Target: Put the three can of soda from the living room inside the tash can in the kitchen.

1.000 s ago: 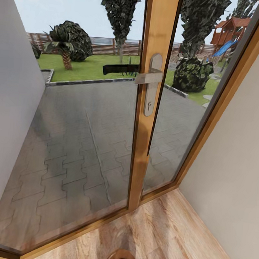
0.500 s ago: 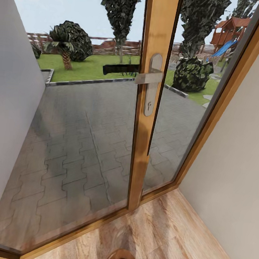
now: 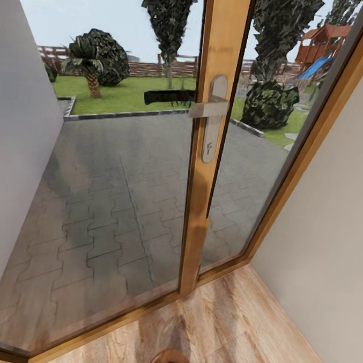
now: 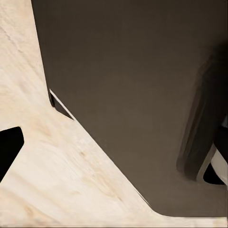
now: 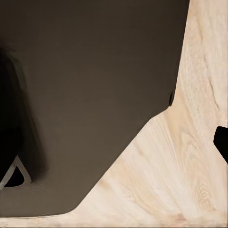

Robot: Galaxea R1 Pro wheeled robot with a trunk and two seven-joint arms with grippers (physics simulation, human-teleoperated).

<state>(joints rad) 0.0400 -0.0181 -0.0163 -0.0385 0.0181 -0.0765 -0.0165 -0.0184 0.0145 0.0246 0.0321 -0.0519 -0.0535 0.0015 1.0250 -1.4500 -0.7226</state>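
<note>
The light wood plank floor [image 3: 232, 324] meets the wood-framed glass door [image 3: 207, 151], with what may be a round brown bin's rim [image 3: 169, 362] on it.

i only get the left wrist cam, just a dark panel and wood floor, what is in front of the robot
Observer: In the head view, a wood-framed glass door stands close ahead, with a paved patio behind the glass.
Operator: any handle on it
Observer: Yes, a silver lever handle on the middle frame post.
Operator: whats on the robots right
Observer: A plain light wall that meets the door frame in a corner.
</note>
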